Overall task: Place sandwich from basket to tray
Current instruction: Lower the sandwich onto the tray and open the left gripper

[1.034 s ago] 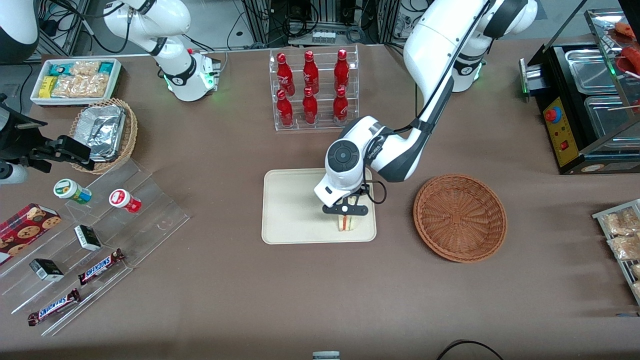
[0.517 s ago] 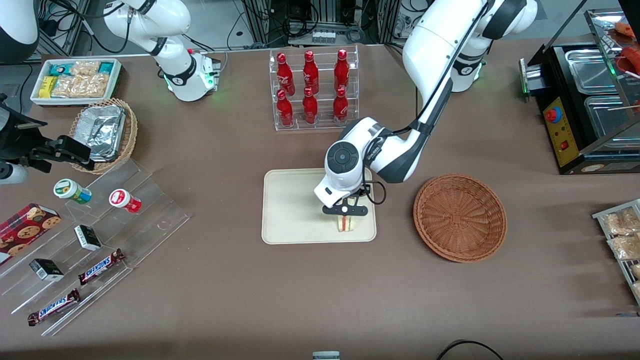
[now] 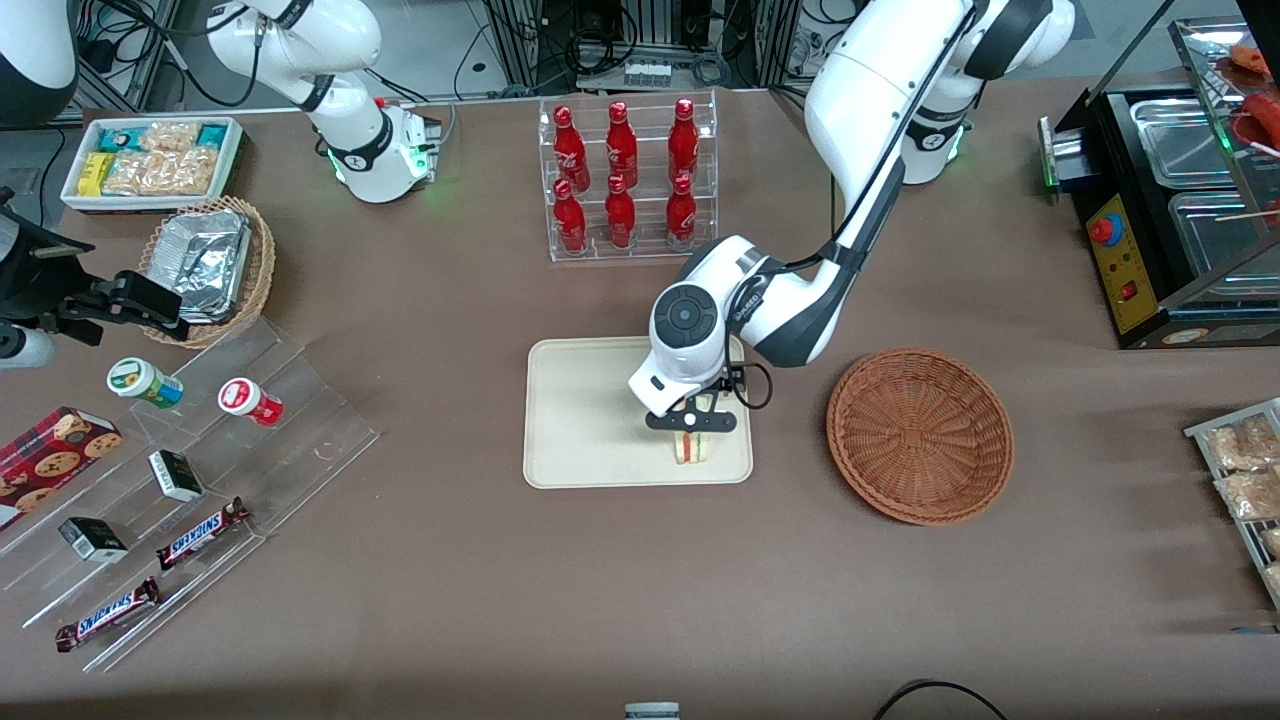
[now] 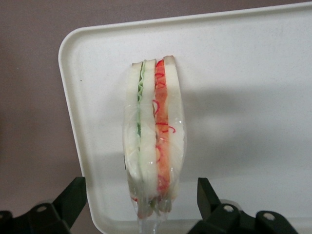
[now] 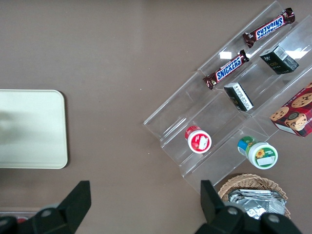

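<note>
The sandwich (image 3: 694, 446) is seen standing on its edge on the cream tray (image 3: 585, 415), at the tray's corner nearest the front camera and the wicker basket (image 3: 920, 434). The gripper (image 3: 692, 421) is positioned directly above it. In the left wrist view its fingers (image 4: 73, 200) are spread wide on both sides of the sandwich (image 4: 155, 136), not touching it. The basket is shown empty, lower right of centre in the front view.

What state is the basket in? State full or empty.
Empty: the basket shows only bare weave. The sandwich stands on the tray, between the open gripper's fingers.
</note>
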`<state>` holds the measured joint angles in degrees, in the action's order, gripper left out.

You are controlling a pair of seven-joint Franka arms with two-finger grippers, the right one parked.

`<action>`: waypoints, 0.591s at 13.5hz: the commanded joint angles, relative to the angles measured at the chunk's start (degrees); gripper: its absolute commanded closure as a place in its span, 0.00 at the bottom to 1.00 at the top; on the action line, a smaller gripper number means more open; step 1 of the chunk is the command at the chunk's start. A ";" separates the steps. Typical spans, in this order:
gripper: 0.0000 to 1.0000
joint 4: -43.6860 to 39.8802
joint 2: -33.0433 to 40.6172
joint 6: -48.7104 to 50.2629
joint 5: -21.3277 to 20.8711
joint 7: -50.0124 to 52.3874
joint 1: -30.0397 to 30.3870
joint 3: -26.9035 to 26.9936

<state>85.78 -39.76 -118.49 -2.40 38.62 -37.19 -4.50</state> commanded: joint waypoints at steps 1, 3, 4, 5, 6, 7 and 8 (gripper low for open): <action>0.00 -2.98 -0.93 1.50 -0.94 2.60 -0.86 0.72; 0.00 -3.33 -0.93 1.50 -0.86 4.62 -0.69 0.89; 0.00 -3.86 -0.85 1.59 -0.94 6.89 -0.69 0.98; 0.00 -3.95 -0.84 1.59 -1.12 8.65 -0.51 1.07; 0.00 -4.04 -0.67 1.59 -0.95 8.67 -0.08 1.07; 0.00 -4.82 -0.58 1.59 -1.03 8.84 0.10 1.07; 0.00 -5.44 -0.67 1.59 -1.03 8.85 0.19 1.07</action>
<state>83.12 -39.76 -118.46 -2.43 45.81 -36.93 -3.67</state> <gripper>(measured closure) 0.000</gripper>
